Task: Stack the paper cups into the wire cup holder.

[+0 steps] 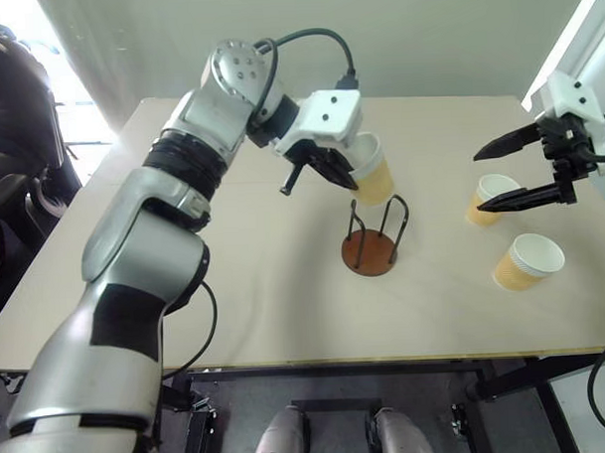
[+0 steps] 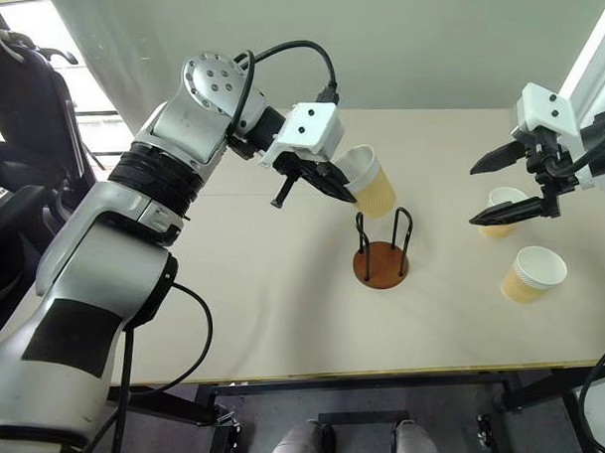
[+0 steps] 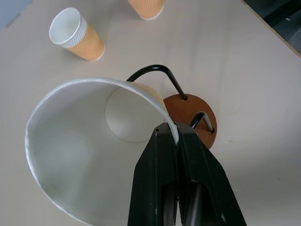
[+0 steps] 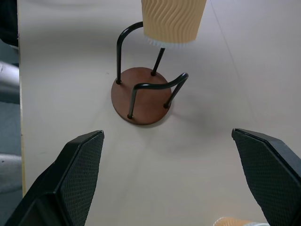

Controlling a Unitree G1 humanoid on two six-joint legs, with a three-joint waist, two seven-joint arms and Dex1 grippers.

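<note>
A paper cup (image 1: 372,170) is pinched by its rim in the left gripper (image 1: 332,172), tilted just above the empty wire cup holder (image 1: 371,246) mid-table (image 1: 286,317). Lowering between the loops is judged next. The right gripper (image 1: 519,169) is spread wide, empty, above two cups (image 1: 527,261) near the table's right edge.

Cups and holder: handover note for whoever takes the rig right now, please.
Left gripper: shut on the rim of one cup, held tilted in the air just above the holder, not yet inside the loops.
Right gripper: open, holding nothing, in the air above the near-right part of the table.
Other two cups: upright on the table, to the robot's right of the holder.
Holder: upright at mid-table, no cup in it.
Done: first cup picked up and carried to the holder.
Left: lower that cup between the loops, release, then stack the other two into it.
</note>
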